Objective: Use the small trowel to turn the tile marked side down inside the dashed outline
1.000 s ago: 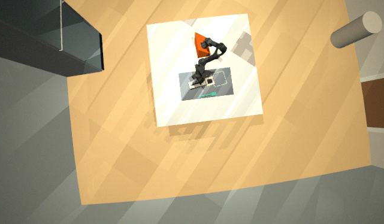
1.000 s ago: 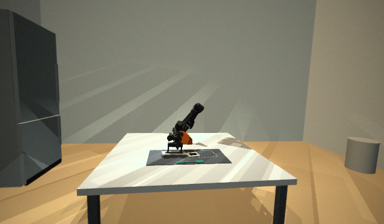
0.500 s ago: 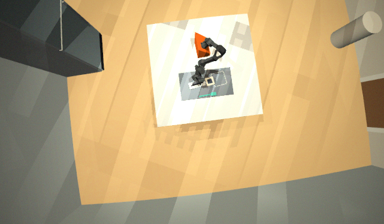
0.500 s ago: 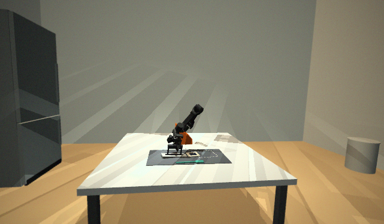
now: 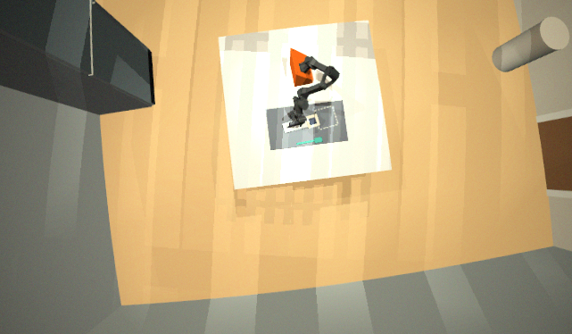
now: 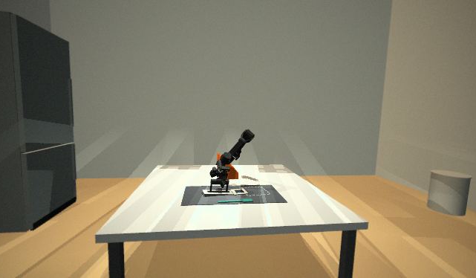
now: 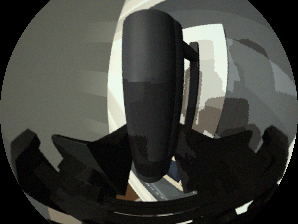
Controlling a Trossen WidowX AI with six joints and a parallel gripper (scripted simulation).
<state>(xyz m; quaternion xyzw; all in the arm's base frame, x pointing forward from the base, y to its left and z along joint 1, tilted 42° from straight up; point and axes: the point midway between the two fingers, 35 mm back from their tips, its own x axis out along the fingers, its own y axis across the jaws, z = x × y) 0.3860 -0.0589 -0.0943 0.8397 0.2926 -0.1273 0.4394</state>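
My gripper (image 5: 296,123) (image 6: 220,182) (image 7: 152,121) is shut on the dark handle of the trowel (image 5: 286,129) (image 6: 206,192) (image 7: 152,70). The trowel's flat pale blade is low over the left part of the mat (image 5: 277,142) (image 6: 188,201), close to flat. The cream-edged tile (image 5: 317,122) (image 6: 244,192) lies right of the blade, its dark blue marked side up. The blade's right end is at the tile's left edge; whether it is under the tile cannot be told. The dashed outline (image 5: 335,116) (image 6: 269,192) is to the right, its left side close to the tile. The handle hides much in the wrist view.
A teal spatula-like tool (image 5: 319,140) (image 6: 247,201) lies on the mat's front part. An orange wedge (image 5: 296,67) (image 6: 232,173) stands behind the mat by the arm's base. The white table (image 5: 250,170) (image 6: 147,223) extends around the mat.
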